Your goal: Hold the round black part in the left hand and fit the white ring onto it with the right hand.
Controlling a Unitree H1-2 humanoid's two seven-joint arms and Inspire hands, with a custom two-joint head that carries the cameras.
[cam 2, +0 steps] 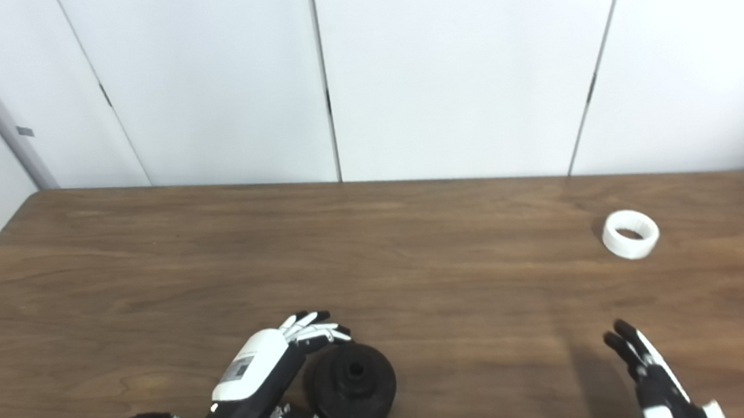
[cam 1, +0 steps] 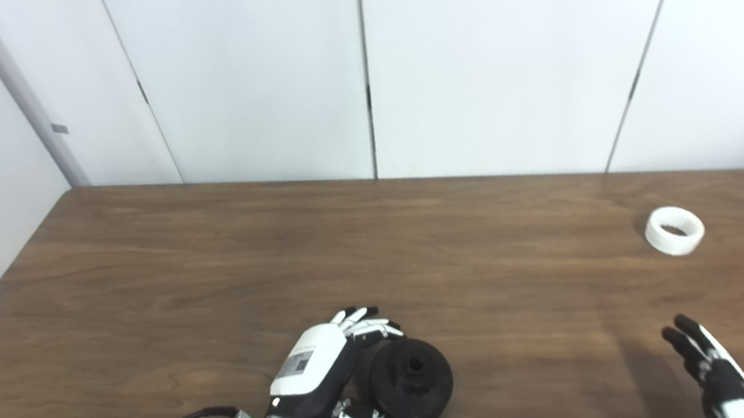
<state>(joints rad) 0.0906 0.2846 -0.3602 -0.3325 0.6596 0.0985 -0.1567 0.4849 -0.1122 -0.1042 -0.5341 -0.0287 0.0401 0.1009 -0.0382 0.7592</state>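
ring [cam 1: 674,230] lies well beyond right hand [cam 1: 719,373], untouched.

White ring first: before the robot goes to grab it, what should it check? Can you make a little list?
1. The white ring is in plain sight, lying flat on the table: ok.
2. Nothing sits on or against the ring: ok.
3. The right hand holds nothing and its fingers are apart, ready to grab: ok.
4. The way from the right hand to the ring is bare table: ok.
5. The left hand has a firm hold on the round black part: cannot tell. Fingers and thumb curl around it, but it looks as if it sits on the table.
6. The black part's middle hub faces up for the ring: ok.
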